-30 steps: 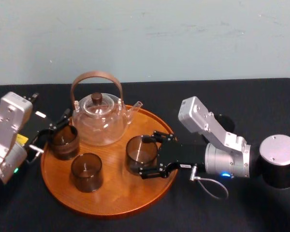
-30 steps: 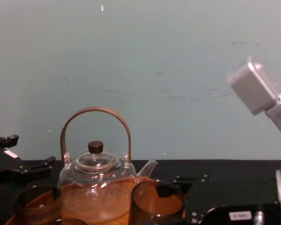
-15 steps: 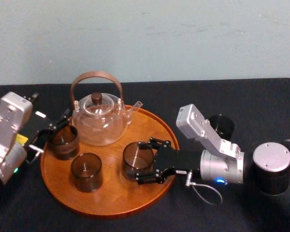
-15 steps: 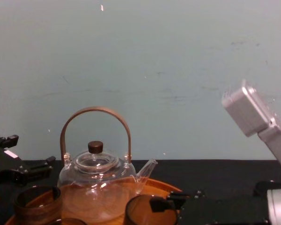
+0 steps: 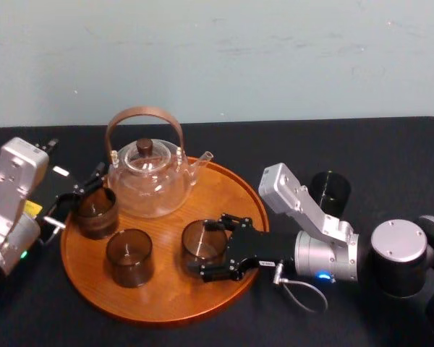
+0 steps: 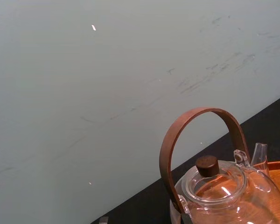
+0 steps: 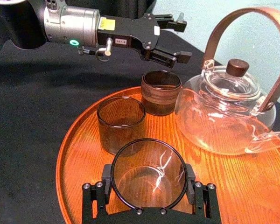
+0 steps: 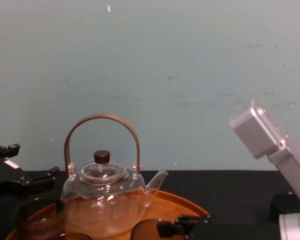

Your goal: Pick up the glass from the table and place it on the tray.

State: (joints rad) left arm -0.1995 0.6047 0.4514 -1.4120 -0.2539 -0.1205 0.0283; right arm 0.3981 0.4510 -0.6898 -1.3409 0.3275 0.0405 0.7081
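Right gripper (image 5: 207,246) clasps glass (image 7: 148,172) on tray (image 5: 159,307) — left gripper (image 5: 78,196) by cup (image 5: 95,211).

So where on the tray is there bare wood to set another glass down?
Two patches on the tray: the front strip between the middle glass and the near rim, and the back-right wedge between the teapot spout and the rim. The left is crowded: left hand, left glass, teapot. The right hand grips the held glass at centre right.
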